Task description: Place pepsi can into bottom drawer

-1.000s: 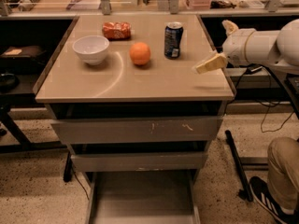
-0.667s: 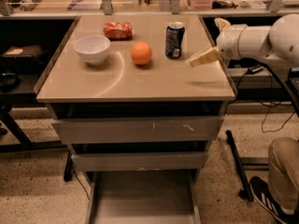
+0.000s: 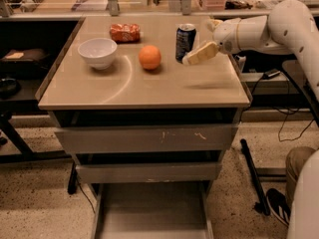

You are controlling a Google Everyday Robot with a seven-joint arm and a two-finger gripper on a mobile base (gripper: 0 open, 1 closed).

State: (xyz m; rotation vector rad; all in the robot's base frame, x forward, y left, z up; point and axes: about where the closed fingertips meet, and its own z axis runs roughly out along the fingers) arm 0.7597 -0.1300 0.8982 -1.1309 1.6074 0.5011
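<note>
The pepsi can stands upright at the back right of the tan tabletop, dark blue with a silver top. My gripper reaches in from the right, just to the right of the can and slightly above the table. It is open, and one cream finger points at the can's lower right side without gripping it. The bottom drawer is pulled out below the cabinet, its flat grey floor bare.
An orange sits left of the can, a white bowl further left, and a red-orange snack bag behind them. Two grey drawer fronts are shut above the open drawer. Cables and a shoe lie on the floor at right.
My gripper has moved left and slightly back across the table, closing the distance to the pepsi can. The can and other objects have not moved.
</note>
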